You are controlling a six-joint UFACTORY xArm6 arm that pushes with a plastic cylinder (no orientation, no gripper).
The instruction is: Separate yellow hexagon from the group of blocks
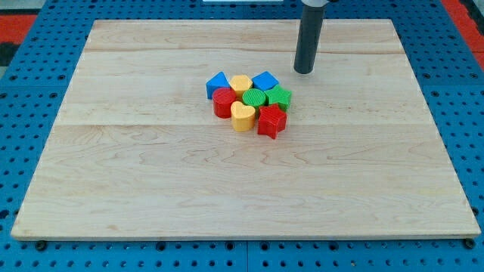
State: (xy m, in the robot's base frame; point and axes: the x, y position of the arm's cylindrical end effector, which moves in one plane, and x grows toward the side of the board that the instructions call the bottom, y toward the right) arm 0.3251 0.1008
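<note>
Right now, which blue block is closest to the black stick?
The blue block at the cluster's upper right is closest to my tip; the other blue block sits at the cluster's left end.

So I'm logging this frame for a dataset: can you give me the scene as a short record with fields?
target: yellow hexagon, top row of the cluster, between two blue blocks
left neighbour: blue block
right neighbour: blue block
other blocks: red cylinder, yellow heart, green cylinder, green block, red star
my tip, upper right of the cluster, touching nothing
surface: wooden board
</note>
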